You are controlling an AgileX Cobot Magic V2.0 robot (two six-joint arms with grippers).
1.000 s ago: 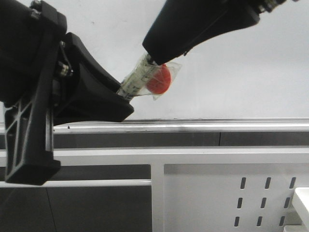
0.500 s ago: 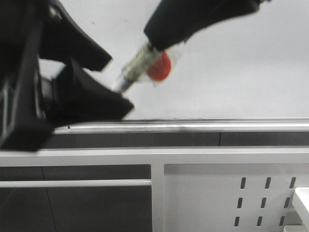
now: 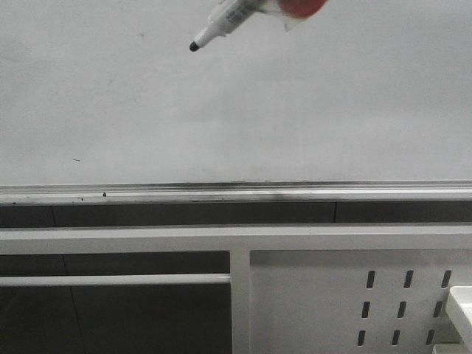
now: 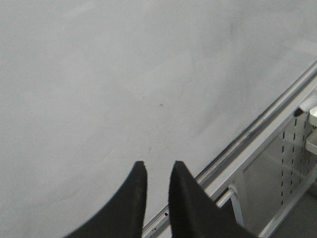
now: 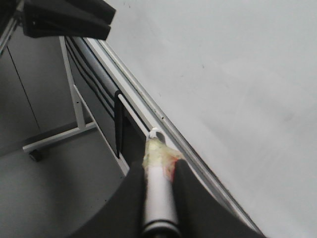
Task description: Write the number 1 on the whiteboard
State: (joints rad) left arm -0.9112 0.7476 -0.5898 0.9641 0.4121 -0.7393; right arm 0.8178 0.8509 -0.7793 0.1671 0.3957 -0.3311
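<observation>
Gripping a marker pen (image 5: 158, 198) between its two dark fingers (image 5: 130, 198), the right gripper (image 5: 159, 171) is pinched on the barrel; the capless tip juts forward past the fingertips. Front view: pen (image 3: 234, 16) enters at the upper edge, slanted, black tip lowest, close to the whiteboard (image 3: 295, 110); contact cannot be told. Whiteboard lies ahead of both grippers, its silver rail (image 3: 236, 193) beneath the pen tip. Number 1: no stroke visible on the board, only small dark specks. Left gripper (image 4: 157, 166): fingers slightly parted, a narrow gap between the tips, nothing held, board surface (image 4: 124, 84) directly beyond them. White perforated panel (image 3: 398, 302) sits under the rail.
</observation>
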